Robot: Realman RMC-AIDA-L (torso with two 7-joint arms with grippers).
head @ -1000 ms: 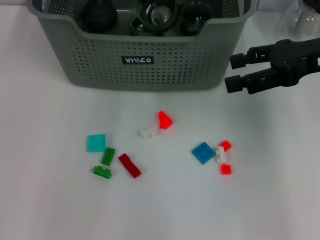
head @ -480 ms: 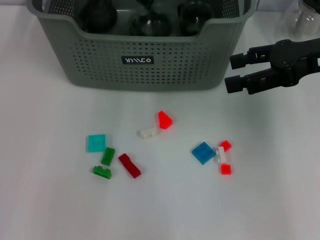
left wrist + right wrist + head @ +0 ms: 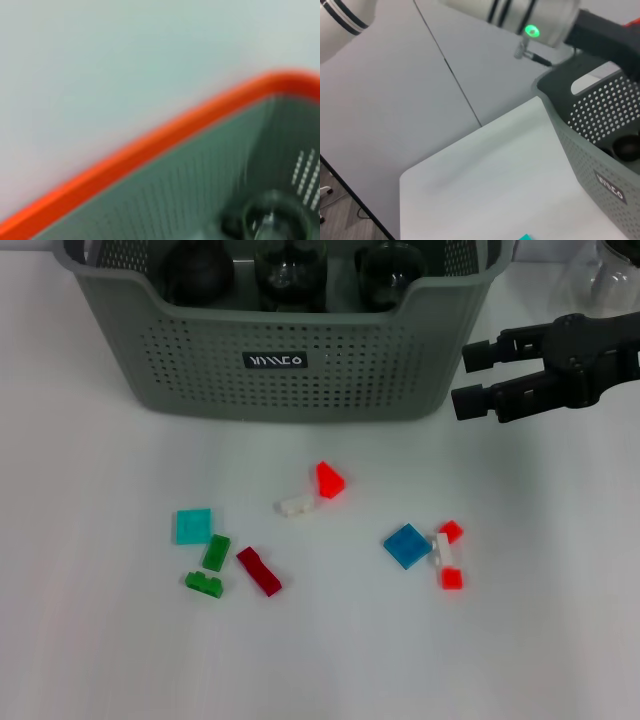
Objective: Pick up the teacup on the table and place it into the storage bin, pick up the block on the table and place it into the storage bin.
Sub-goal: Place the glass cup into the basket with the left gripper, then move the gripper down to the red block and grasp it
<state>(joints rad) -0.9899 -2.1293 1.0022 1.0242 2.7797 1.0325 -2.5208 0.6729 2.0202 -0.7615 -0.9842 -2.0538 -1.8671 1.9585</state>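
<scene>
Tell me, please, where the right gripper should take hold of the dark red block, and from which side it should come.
Best from straight above. The dark red block lies flat on the table, long and narrow, set diagonally, so the fingers should probably close across its two long sides at the middle, turned to match its slant. The green blocks lie close on one side, leaving little room there. The right gripper, open, hangs beside the storage bin.

table (image 3: 560,640): white | wall (image 3: 395,90): grey panels, dark seam | floor (image 3: 340,220): grey wood-look

One storage bin (image 3: 290,360), three dark cups (image 3: 291,275) inside. Blocks on surface (image 3: 100,640): three red (image 3: 329,480), one dark red (image 3: 259,571), two white (image 3: 296,505), two green (image 3: 216,552), one teal (image 3: 194,526), one blue (image 3: 407,545).
</scene>
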